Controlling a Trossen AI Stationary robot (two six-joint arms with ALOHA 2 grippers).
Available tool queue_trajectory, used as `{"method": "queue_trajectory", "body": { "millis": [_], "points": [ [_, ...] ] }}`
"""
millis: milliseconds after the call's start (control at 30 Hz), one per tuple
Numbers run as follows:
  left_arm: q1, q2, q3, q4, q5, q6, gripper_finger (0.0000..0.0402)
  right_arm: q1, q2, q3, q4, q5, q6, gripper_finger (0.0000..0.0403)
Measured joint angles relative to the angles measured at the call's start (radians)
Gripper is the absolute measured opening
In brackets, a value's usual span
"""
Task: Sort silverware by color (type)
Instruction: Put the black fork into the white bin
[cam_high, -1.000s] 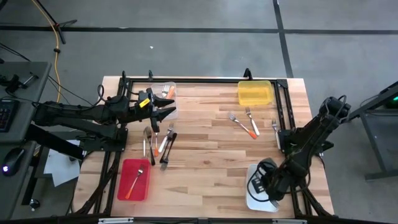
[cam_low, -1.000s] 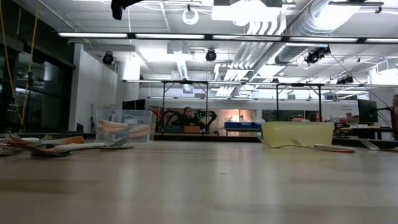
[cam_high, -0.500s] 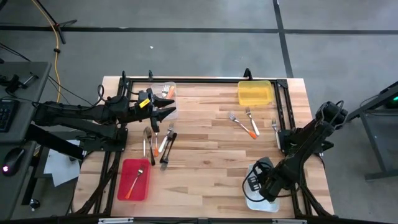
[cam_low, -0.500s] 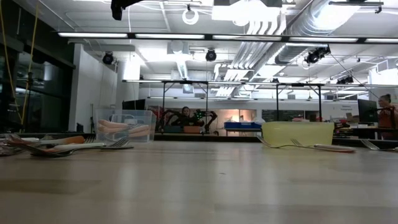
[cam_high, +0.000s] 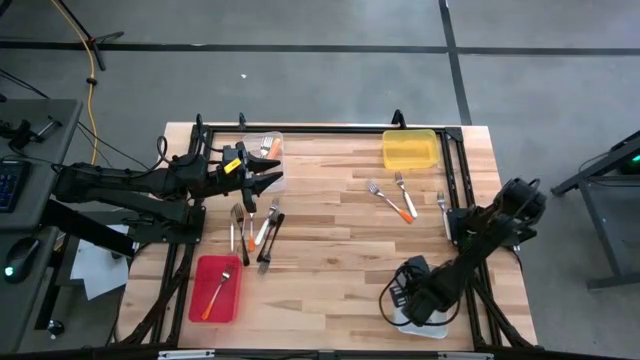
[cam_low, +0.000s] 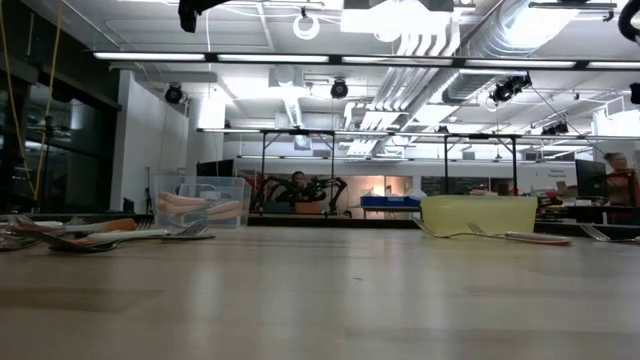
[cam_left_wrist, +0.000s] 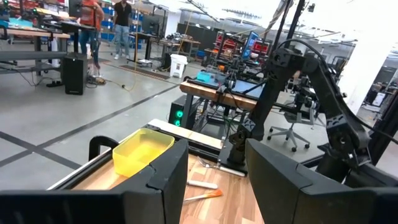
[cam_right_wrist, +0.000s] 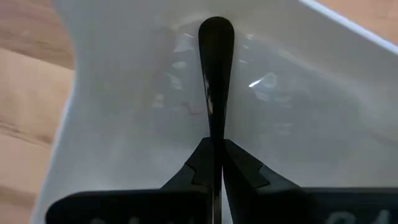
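The right gripper (cam_high: 407, 297) hangs low over the white rectangular plastic bin (cam_high: 437, 328) at the near right corner of the wooden tabletop (cam_high: 340, 230). In the right wrist view its jaws are pressed together on a dark-handled utensil (cam_right_wrist: 215, 74), whose rounded end reaches out over the bin's white floor.

The left gripper (cam_high: 272, 181) hovers beside the clear plastic bin (cam_high: 262, 141) at the far left edge, its jaws spread with nothing between them.

A cluster of forks with white, orange and dark handles (cam_high: 257, 228) lies just below the left gripper. The red rectangular bin (cam_high: 203, 300) at the near left corner holds an orange-handled fork (cam_high: 217, 292). An orange-handled fork and a white-handled fork lie near the yellow bin (cam_high: 410, 150), and another fork (cam_high: 443, 208) sits close to the right rail. The middle of the tabletop between the two groups is bare wood.
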Motion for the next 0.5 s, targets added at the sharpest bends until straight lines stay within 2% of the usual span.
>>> {"method": "queue_trajectory", "body": {
  "millis": [500],
  "points": [
    [0.000, 0.000, 0.000, 0.000, 0.000, 0.000, 0.0152, 0.000, 0.009, 0.001, -0.011, -0.017, -0.017, 0.0012]
  ]
}}
